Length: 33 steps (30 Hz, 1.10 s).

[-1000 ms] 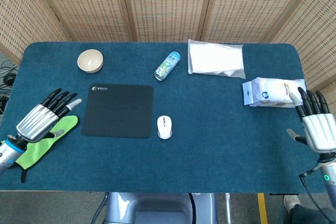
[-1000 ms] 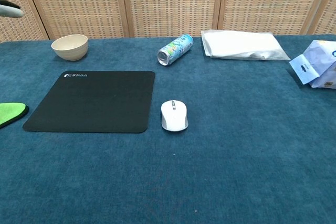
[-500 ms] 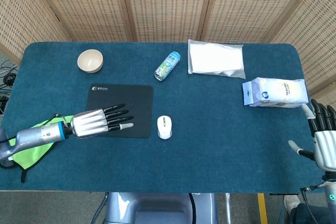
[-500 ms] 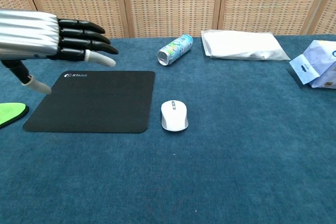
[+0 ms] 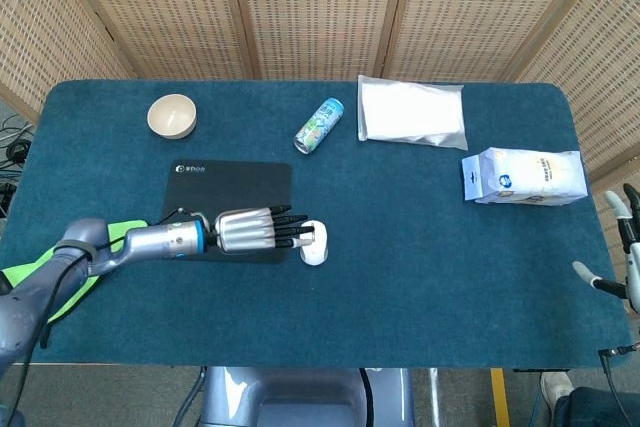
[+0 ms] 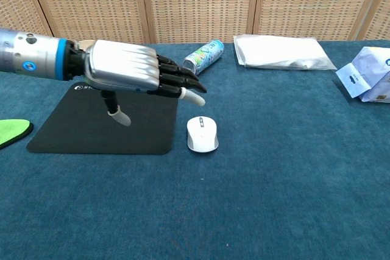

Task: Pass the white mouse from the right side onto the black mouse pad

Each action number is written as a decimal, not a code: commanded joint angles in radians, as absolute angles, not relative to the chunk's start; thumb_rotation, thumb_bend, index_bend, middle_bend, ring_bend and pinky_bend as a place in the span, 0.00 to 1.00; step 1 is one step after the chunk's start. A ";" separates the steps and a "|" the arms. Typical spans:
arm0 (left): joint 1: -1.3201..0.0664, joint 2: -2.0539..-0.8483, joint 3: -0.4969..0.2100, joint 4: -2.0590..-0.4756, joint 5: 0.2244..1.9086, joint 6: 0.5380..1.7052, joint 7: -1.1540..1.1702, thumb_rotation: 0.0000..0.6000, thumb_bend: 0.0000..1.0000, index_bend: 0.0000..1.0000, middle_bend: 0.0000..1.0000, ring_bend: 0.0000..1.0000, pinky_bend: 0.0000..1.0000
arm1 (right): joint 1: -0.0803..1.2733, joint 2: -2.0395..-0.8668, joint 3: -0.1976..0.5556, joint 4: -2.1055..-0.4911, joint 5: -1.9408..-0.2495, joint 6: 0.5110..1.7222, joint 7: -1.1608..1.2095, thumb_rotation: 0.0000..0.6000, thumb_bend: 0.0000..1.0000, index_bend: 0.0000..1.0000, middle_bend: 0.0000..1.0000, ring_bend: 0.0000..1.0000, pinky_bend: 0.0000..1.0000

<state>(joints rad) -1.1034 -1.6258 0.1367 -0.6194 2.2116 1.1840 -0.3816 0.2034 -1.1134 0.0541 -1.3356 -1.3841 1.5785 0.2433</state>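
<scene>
Blue table (image 5: 430, 247) — white mouse (image 5: 314, 243) lengthwise toward the screens — left hand (image 5: 250, 231) empty, fingers extended.

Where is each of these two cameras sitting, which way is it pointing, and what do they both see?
Head view: sits high above the near edge and looks steeply down on the whole blue table; it shows the left arm and left hand, plus the right hand at the right edge.
Chest view: sits low at the near edge and looks across the table toward the wicker screen; only the left hand shows.
Shared: the left hand over the black mouse pad, the white mouse, the bowl and the can.
</scene>
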 commanded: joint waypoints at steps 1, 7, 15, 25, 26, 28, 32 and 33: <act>-1.173 -1.734 0.168 -0.493 2.196 1.147 -0.448 1.00 0.13 0.00 0.00 0.01 0.18 | 0.198 -1.113 0.061 -1.325 -1.391 1.567 0.258 1.00 0.00 0.00 0.00 0.00 0.00; -1.229 -1.825 0.212 -0.373 2.181 1.115 -0.513 1.00 0.15 0.00 0.00 0.02 0.18 | 0.185 -1.112 0.082 -1.314 -1.394 1.566 0.270 1.00 0.00 0.00 0.00 0.00 0.00; -1.282 -1.909 0.272 -0.274 2.163 1.066 -0.570 1.00 0.19 0.00 0.00 0.04 0.18 | 0.172 -1.107 0.108 -1.308 -1.389 1.554 0.283 1.00 0.00 0.00 0.00 0.00 0.00; -1.299 -1.958 0.323 -0.218 2.143 1.067 -0.569 1.00 0.31 0.38 0.31 0.22 0.31 | 0.159 -1.104 0.131 -1.299 -1.385 1.543 0.305 1.00 0.00 0.00 0.00 0.00 0.00; -1.299 -1.959 0.327 -0.215 2.143 1.071 -0.567 1.00 0.33 0.42 0.35 0.24 0.32 | 0.159 -1.104 0.133 -1.298 -1.384 1.542 0.306 1.00 0.00 0.00 0.00 0.00 0.00; -1.296 -1.963 0.337 -0.205 2.140 1.081 -0.565 1.00 0.37 0.52 0.44 0.27 0.33 | 0.156 -1.104 0.137 -1.296 -1.383 1.540 0.314 1.00 0.00 0.00 0.00 0.00 0.00; -1.287 -1.967 0.351 -0.190 2.131 1.105 -0.557 1.00 0.40 0.57 0.49 0.27 0.34 | 0.151 -1.104 0.145 -1.289 -1.379 1.534 0.323 1.00 0.00 0.00 0.00 0.00 0.00; -1.285 -1.967 0.354 -0.186 2.128 1.113 -0.552 1.00 0.40 0.57 0.49 0.27 0.34 | 0.151 -1.104 0.147 -1.288 -1.378 1.533 0.325 1.00 0.00 0.00 0.00 0.00 0.00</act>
